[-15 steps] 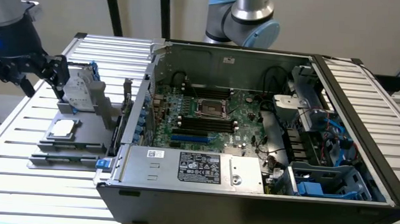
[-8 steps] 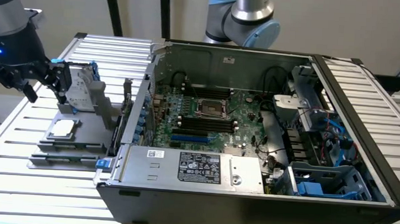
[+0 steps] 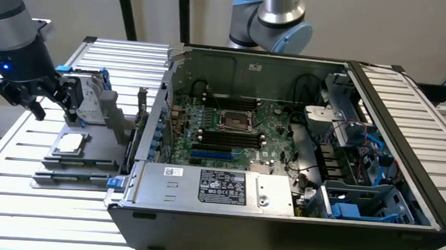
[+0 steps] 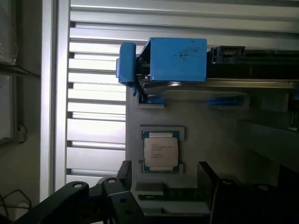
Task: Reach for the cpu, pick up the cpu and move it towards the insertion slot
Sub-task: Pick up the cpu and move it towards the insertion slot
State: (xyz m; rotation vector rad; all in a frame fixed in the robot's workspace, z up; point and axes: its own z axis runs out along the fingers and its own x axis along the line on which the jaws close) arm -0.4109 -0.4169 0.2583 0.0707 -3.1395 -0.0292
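Locate the hand at the exterior view's left, suspended above the grey holder plate on the slatted desk. Note the fingers spread apart, released, gripping nothing. Find the cpu lying flat in a recess of that plate, silver face up, below the hand and clear of both fingers. Observe the upright hard drive with blue rails just beside the hand. Find the insertion slot on the motherboard inside the open computer case, well apart from the cpu.
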